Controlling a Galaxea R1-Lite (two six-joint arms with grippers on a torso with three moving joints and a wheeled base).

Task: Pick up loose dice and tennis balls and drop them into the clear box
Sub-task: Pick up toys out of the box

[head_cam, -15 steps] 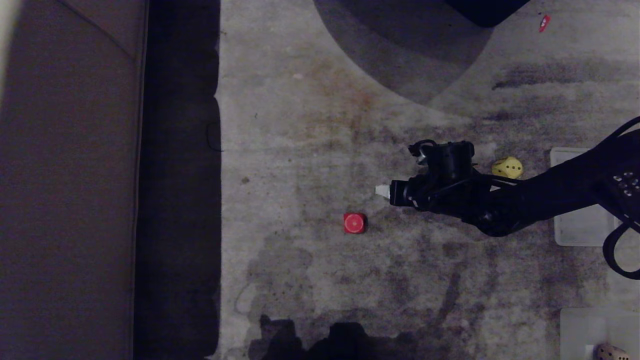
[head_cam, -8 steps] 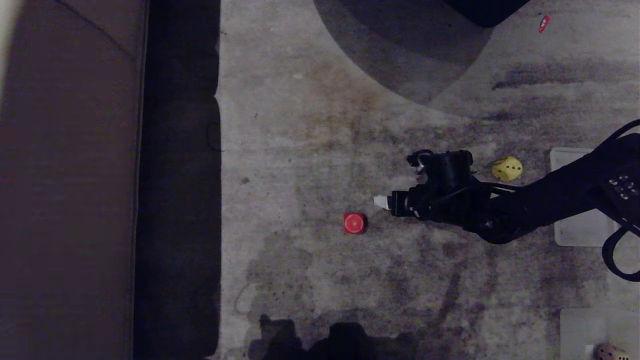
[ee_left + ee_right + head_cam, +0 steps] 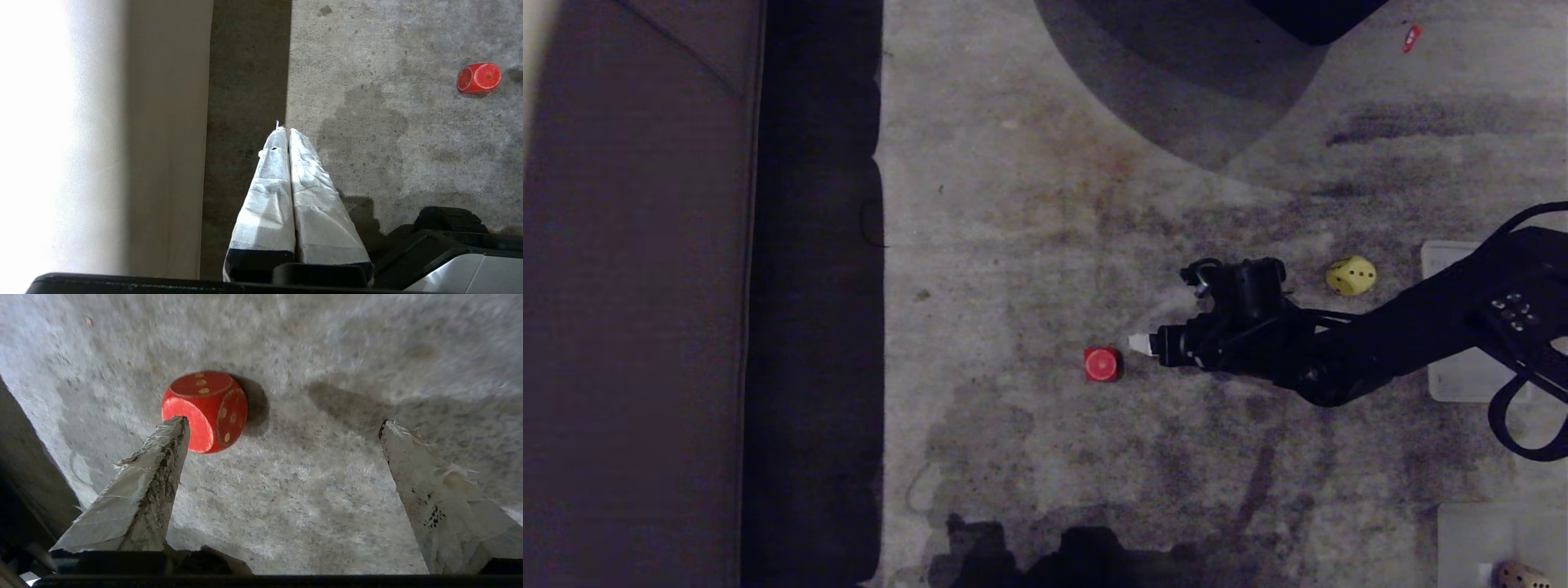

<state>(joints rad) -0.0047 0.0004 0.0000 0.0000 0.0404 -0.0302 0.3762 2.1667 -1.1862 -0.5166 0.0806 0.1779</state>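
**Head view: right gripper lines up on the red die**

Head view puts the red die (image 3: 1102,364) at frame centre on the carpet (image 3: 1029,204), with the right gripper (image 3: 1141,345) just beside it to the right. Its fingers stand wide apart and empty; in the right wrist view one fingertip (image 3: 175,428) overlaps the die's near face. This looks like the approach step. Next it must shift sideways to straddle the die before closing. The left gripper (image 3: 284,132), fingers pressed together, hangs parked.
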